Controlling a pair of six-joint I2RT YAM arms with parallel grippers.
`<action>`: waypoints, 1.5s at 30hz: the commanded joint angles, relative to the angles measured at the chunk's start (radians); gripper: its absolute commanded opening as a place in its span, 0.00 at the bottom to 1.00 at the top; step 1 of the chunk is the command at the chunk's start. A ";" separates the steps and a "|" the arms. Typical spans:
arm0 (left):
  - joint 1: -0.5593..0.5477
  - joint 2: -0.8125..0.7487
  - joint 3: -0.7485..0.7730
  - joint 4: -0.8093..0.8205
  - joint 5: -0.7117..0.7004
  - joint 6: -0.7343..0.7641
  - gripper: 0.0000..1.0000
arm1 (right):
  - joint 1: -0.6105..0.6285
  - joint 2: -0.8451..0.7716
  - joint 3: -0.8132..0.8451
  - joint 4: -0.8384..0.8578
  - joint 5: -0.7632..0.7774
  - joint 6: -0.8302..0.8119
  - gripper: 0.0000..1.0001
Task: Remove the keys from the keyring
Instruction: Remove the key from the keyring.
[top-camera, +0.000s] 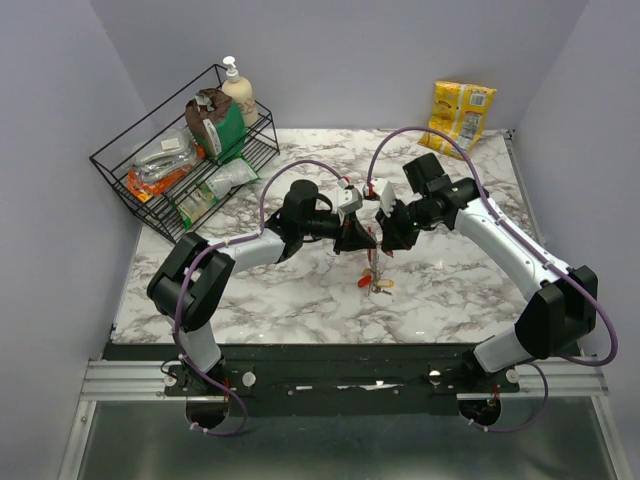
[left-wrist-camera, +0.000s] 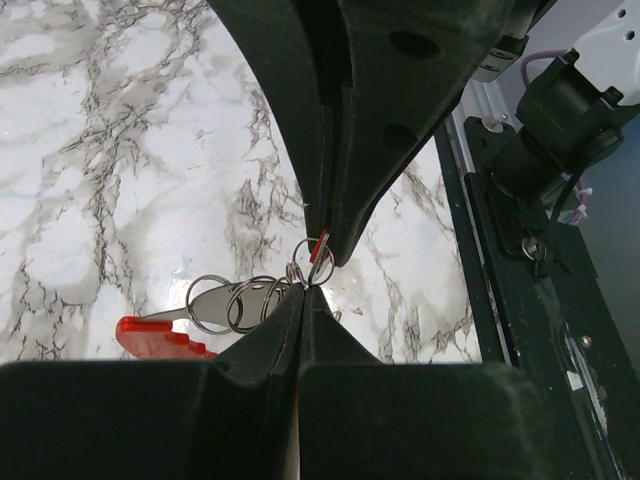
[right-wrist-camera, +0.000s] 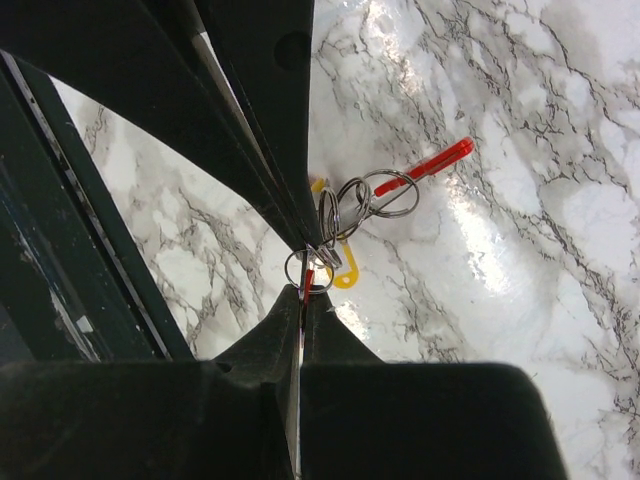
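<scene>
The left end effector (top-camera: 356, 238) and the right end effector (top-camera: 386, 234) meet tip to tip above the marble surface (top-camera: 300, 300). Both are clamped on the keyring (left-wrist-camera: 312, 258). The keys (top-camera: 376, 277) hang just beneath the tips, long axis pointing down toward the surface. The red key (right-wrist-camera: 425, 165) lies farthest from the pinch.

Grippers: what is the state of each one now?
Left gripper: shut on the small thin silvery metal keyring.
Right gripper: shut on the same keyring.
</scene>
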 joint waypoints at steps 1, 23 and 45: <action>-0.005 0.000 0.008 0.033 0.038 0.007 0.02 | 0.008 -0.022 0.002 0.009 -0.018 -0.004 0.07; -0.001 -0.035 -0.023 0.031 0.023 0.016 0.00 | -0.054 -0.039 -0.038 0.055 0.048 0.004 0.06; 0.025 -0.043 -0.074 0.339 0.048 -0.237 0.00 | -0.052 0.033 -0.125 0.080 -0.019 -0.012 0.06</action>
